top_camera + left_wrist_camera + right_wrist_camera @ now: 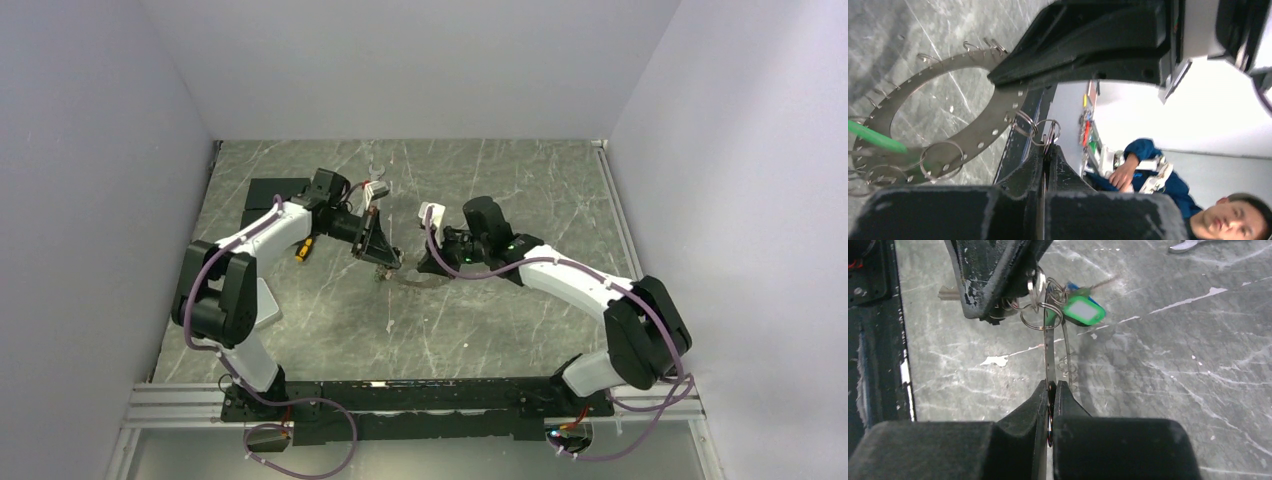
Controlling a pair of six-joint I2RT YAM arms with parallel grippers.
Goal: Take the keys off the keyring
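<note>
The keyring (1003, 117) is a flat grey hoop with holes and several small split rings along its rim, held above the table between both grippers (410, 283). My left gripper (1048, 150) is shut on one small split ring hanging from the hoop. My right gripper (1051, 385) is shut on the hoop's edge, seen edge-on (1049, 355). A green-headed key (1083, 311) hangs from the rings near the left gripper's fingers (993, 275), with a blue one (1073, 287) partly hidden behind it. A green key (875, 137) shows at the hoop's far side. In the top view the left gripper (385, 262) and right gripper (432, 268) nearly meet.
A silver wrench (1184, 245) lies on the marble table beyond the grippers, at the back centre (377, 165). A black box (275, 190) and an orange-handled item (303, 250) sit by the left arm. Walls close in the table on three sides.
</note>
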